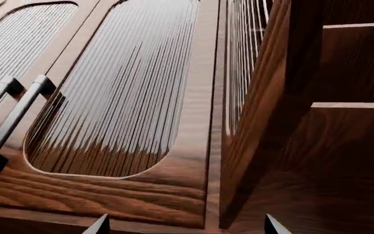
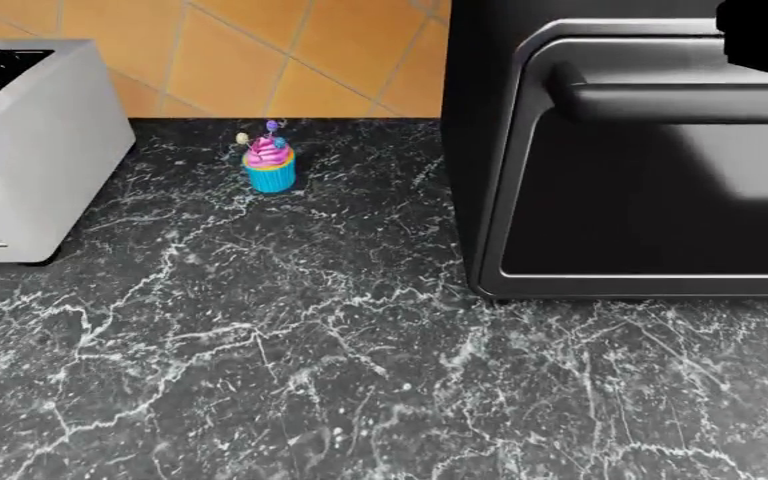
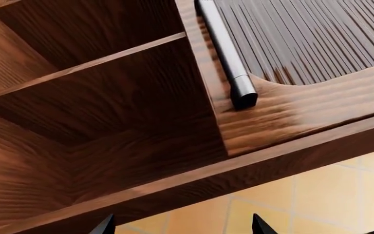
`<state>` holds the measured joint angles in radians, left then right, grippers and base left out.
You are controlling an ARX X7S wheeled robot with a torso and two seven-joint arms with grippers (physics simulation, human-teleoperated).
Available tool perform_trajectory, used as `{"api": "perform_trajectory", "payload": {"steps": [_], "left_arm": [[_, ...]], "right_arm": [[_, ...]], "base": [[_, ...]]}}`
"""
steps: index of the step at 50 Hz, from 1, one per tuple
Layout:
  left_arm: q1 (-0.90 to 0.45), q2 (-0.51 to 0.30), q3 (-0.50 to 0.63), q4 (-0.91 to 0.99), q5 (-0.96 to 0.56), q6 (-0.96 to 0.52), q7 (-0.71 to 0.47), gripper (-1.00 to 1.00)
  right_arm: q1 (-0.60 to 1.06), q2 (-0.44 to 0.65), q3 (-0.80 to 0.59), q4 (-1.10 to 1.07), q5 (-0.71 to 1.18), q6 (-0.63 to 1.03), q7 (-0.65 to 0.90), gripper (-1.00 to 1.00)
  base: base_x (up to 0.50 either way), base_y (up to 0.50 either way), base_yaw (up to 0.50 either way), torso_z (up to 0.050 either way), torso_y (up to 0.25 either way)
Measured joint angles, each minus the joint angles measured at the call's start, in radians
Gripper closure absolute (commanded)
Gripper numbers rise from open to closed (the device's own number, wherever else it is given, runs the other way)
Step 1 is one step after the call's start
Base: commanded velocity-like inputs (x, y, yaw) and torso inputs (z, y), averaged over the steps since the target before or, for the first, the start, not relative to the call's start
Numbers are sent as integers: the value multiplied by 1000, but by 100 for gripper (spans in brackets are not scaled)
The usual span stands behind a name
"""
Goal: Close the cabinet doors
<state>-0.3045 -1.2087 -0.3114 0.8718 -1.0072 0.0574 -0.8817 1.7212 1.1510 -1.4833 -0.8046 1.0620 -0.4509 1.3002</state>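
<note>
Overhead, both arms are raised toward the dark walnut wall cabinet, out of the head view apart from a black shape at its upper right corner. Each wrist camera looks up at the cabinet from just below its front. The left gripper (image 1: 183, 225) shows only as two dark fingertips (image 1: 99, 225) at the frame edge, spread well apart with nothing between them. Facing them is the shut walnut door with a ribbed glass panel (image 1: 119, 92), carrying a dark metal bar handle (image 1: 15, 122), and next to it the open walnut door (image 1: 258, 97), seen edge-on and swung outward beside the open cabinet interior with pale-edged shelves (image 1: 352, 105). That open door's lower corner lies between the two fingertips and beyond them, not touching either. The right gripper (image 3: 180, 225) likewise shows two dark fingertips (image 3: 103, 225) spread apart and empty. Above them is the bare wooden cabinet shelf (image 3: 89, 66) and the second ribbed-glass walnut door (image 3: 304, 87) with a silver bar handle (image 3: 229, 58); whether this door is fully shut cannot be told. The head camera sees a black marble counter (image 2: 291, 360), a white toaster (image 2: 31, 150), a blue-cupped pink cupcake (image 2: 269, 165) and a black toaster oven (image 2: 638, 160).
</note>
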Motion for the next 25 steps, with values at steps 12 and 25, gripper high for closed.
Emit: {"api": "perform_trajectory", "payload": {"steps": [12,25], "left_arm": [[30,-44,-321,-58,-174,-107,18,-100],[22,-132,-421,-117,-262,-113,16,-100]], "right_arm": [[-8,-1,9,0,-4,0,12,-100],[-13,-1,16,0,-1,3,11,-100]], "base": [[0,0,0,0,0],[0,0,0,0,0]]}}
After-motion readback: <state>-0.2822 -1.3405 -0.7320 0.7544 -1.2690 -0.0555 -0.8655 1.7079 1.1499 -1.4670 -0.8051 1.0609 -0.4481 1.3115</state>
